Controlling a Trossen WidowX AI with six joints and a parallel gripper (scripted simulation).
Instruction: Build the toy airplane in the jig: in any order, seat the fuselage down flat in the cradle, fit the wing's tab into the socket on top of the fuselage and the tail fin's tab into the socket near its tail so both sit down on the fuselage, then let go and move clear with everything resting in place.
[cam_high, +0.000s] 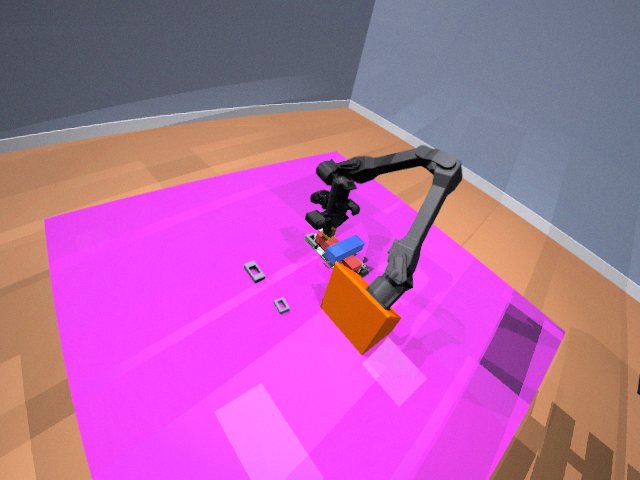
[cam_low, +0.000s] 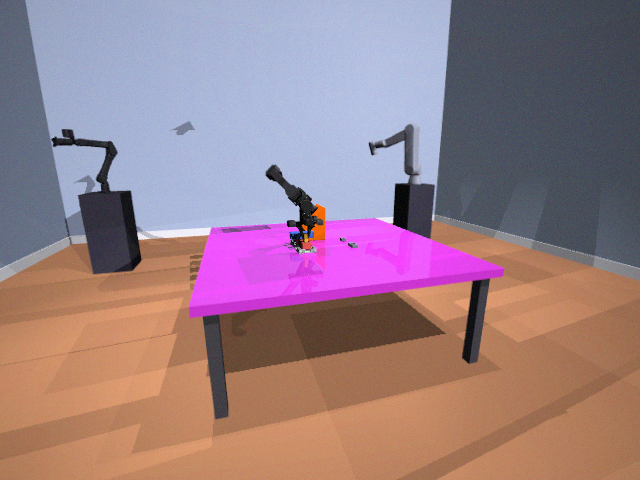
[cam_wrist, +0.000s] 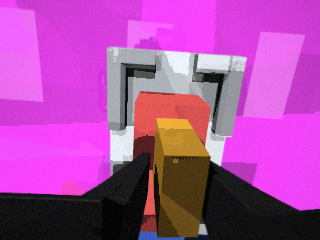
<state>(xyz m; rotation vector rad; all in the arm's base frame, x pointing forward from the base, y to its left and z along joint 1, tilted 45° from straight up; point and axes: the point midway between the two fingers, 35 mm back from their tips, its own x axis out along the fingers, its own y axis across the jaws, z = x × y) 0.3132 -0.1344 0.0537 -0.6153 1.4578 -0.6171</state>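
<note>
The red fuselage (cam_high: 353, 264) (cam_low: 305, 245) (cam_wrist: 170, 105) lies lengthwise in the grey-white cradle (cam_high: 310, 239) (cam_wrist: 116, 90). The blue wing (cam_high: 344, 249) lies across the top of the fuselage; only a strip of it shows at the bottom of the wrist view. The yellow tail fin (cam_high: 328, 234) (cam_low: 306, 238) (cam_wrist: 181, 195) stands upright on the fuselage near its tail end. Its tab and socket are hidden below it. My gripper (cam_wrist: 172, 162) is slightly open around the fin, with a narrow gap showing at the left finger. The fingers point down from above.
A large orange block (cam_high: 354, 310) (cam_low: 320, 222) stands beside the arm's base, near the wing. Two small grey rectangular frames (cam_high: 259, 279) (cam_high: 283, 311) lie on the magenta table (cam_high: 155, 310) (cam_low: 413, 268), away from the cradle. Two other arms stand on dark pedestals (cam_low: 108, 232) (cam_low: 413, 206) beyond the table.
</note>
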